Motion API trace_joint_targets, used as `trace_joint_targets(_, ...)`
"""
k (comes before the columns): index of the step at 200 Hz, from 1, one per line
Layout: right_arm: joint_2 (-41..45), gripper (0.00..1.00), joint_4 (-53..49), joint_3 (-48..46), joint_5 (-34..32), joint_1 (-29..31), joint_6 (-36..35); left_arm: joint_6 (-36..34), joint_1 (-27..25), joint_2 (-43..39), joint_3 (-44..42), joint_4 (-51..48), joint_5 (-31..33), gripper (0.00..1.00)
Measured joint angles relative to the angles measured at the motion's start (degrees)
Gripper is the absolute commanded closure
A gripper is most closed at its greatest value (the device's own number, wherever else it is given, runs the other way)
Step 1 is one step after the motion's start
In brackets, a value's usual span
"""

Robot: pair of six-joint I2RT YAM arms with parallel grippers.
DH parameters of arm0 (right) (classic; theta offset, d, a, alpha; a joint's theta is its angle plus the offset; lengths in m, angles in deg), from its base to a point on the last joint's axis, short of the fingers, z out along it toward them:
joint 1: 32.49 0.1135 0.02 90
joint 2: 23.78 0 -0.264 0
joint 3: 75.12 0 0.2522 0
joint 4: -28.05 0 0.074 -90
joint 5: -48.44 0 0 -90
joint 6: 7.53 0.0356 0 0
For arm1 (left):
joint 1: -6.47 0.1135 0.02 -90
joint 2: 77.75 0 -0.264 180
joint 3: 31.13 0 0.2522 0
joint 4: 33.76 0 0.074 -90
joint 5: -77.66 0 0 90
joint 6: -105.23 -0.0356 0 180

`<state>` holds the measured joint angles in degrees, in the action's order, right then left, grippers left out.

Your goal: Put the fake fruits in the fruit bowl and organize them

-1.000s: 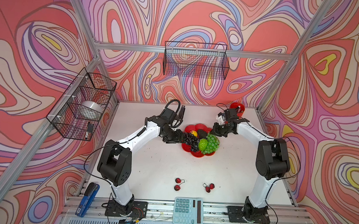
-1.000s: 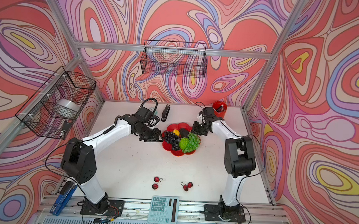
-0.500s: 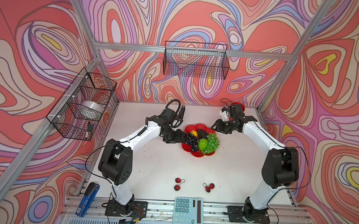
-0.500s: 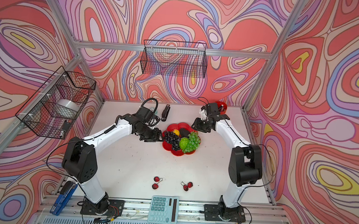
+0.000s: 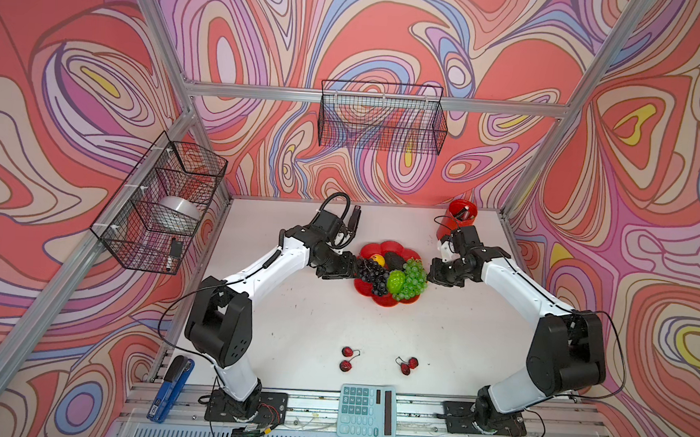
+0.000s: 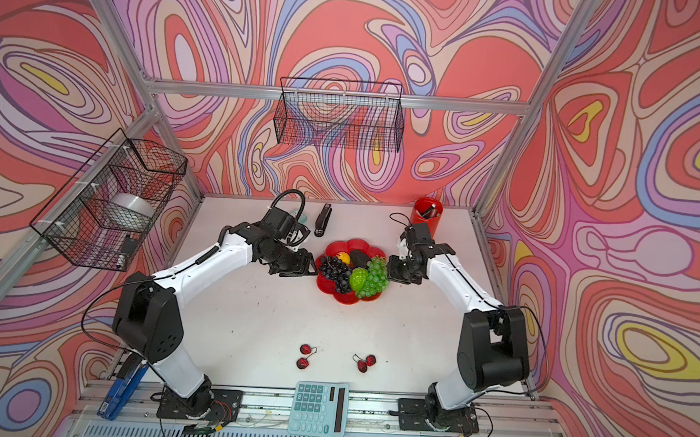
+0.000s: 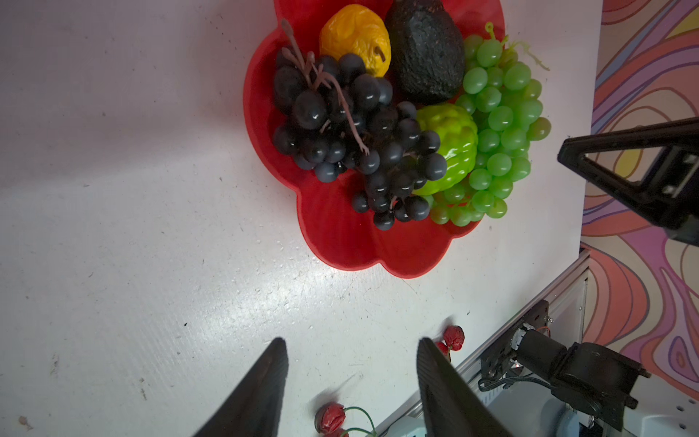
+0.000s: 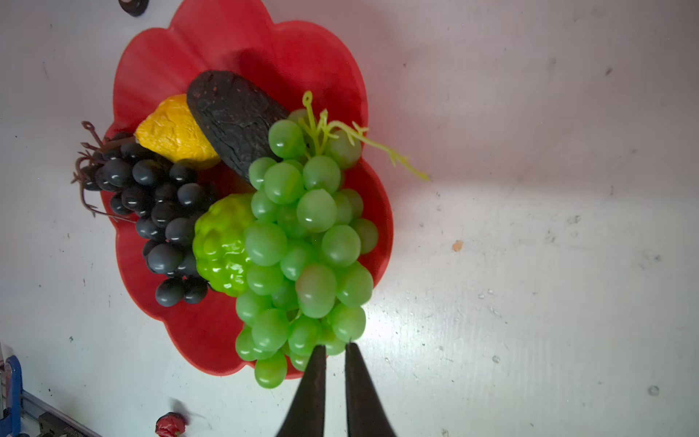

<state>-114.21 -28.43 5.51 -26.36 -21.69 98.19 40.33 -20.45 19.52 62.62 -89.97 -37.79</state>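
Shift at the right gripper [image 8: 336, 346]: off the back rim of the shallow glossy red scalloped fruit bowl [image 8: 242, 38], it now sits just beside the translucent green plastic grape bunch [image 8: 310, 242], fingers nearly closed, empty. Left gripper [image 7: 350, 340] stays wide, empty, beside the bowl. Five fruits lie inside (two red plastic cherry pairs [image 5: 347, 358] wait on the white table [image 5: 293, 307]).

Both top views are bright and evenly lit from overhead. The arms cast only soft, faint shadows on the bench [image 5: 300, 316]. Wide-angle distortion tilts the frame posts [image 5: 542, 148] outward toward the edges. In the wrist views, glare patches mark the bench and point highlights sit on the green grapes [image 8: 314, 212]. The left claw fingers [image 7: 264, 386] and the cherries [image 7: 452, 336] at the edge are out of focus.
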Motion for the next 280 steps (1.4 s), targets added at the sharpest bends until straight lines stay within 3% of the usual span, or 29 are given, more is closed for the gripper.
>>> trace_joint_targets(179,-9.9,0.90,8.5,1.3,3.1,0.7,0.5,0.0,0.0,-0.7,0.0,-1.8,1.1,0.42)
trace_joint_targets(229,-8.9,0.79,5.9,5.9,1.2,0.8,0.0,-0.2,-0.1,-0.7,-0.2,-2.8,0.8,0.41)
trace_joint_targets(280,-1.1,0.66,1.6,9.7,-2.6,3.0,-0.7,-2.3,-3.3,-1.0,-3.8,-6.5,0.5,0.41)
